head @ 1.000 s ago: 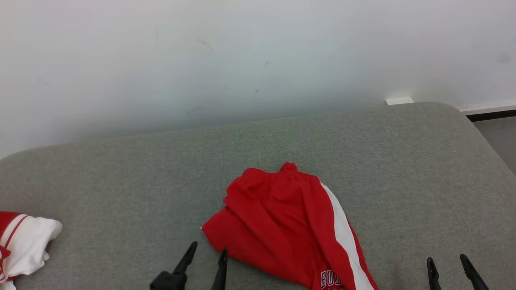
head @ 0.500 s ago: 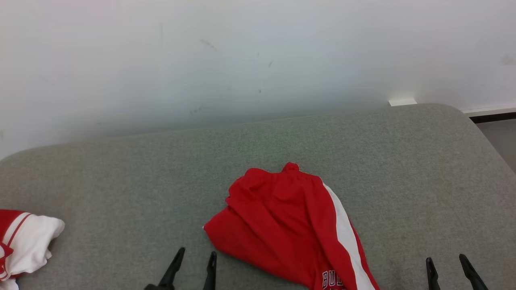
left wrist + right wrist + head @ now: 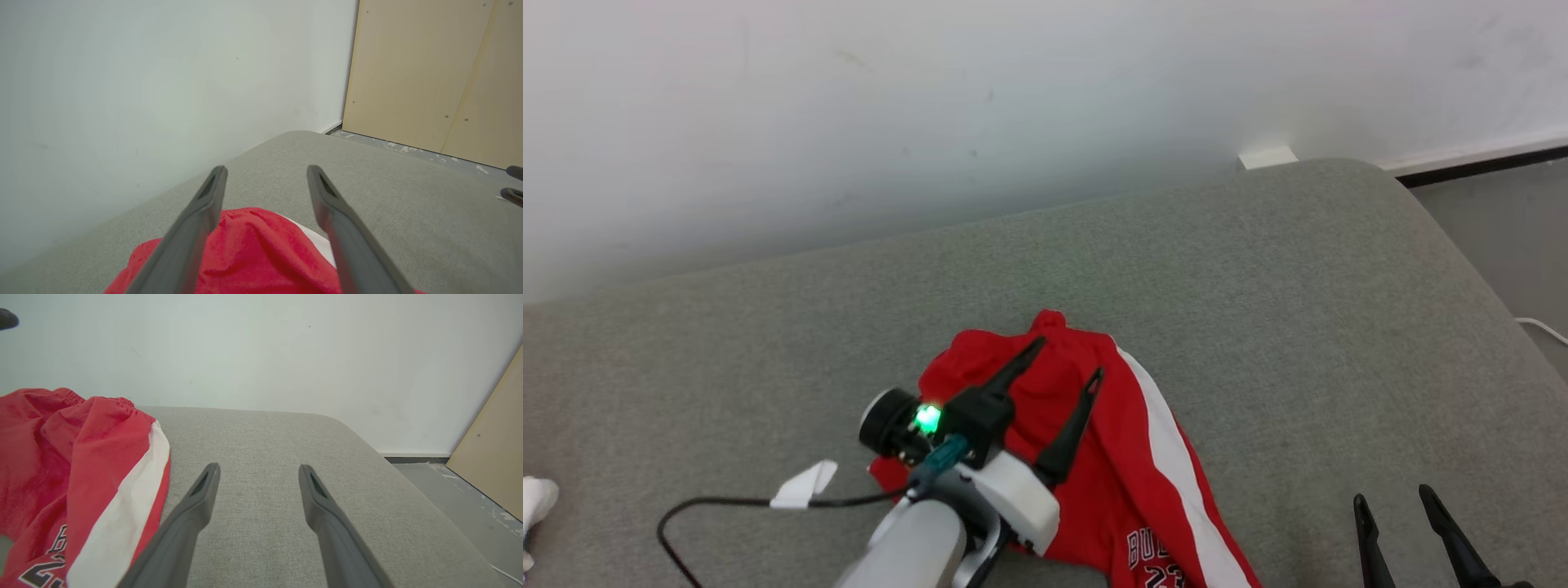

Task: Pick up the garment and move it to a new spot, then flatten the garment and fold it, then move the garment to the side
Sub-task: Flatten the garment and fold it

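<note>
Head view: left claw [image 3: 1068,358] (spread) over garment [image 3: 1131,441]; white cloth [image 3: 535,498] far left.

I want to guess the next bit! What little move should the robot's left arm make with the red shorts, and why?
Probably lower the left fingers onto the red shorts, ready to pinch. They are spread wide above the bunched cloth, holding nothing, and the shorts lie crumpled on the grey cushion.
</note>
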